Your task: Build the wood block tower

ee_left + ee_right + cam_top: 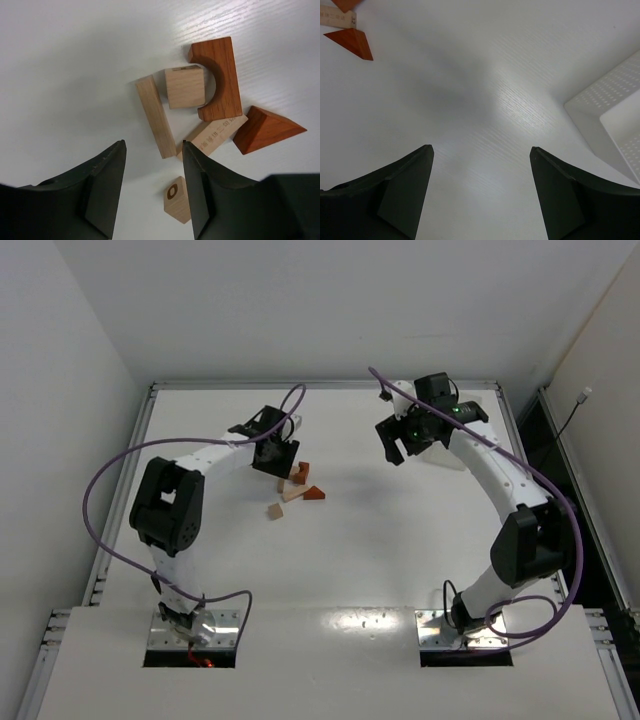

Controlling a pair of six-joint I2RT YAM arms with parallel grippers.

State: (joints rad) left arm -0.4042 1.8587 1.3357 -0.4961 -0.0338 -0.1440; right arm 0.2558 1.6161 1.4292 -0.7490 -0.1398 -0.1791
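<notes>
Left hand (154, 150), parted and empty, hovers over loose tan and reddish-brown wooden blocks (185, 87) on the white bench (65, 65), seemingly choosing one; right hand (481, 150), wide and empty, stands clear.

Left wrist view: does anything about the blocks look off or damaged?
No damage, but nothing is stacked: the blocks lie loose on the table. The reddish arch lies flat with a tan cube in its hollow, a printed tan bar lies askew at its end, and one small tan block sits apart.
</notes>
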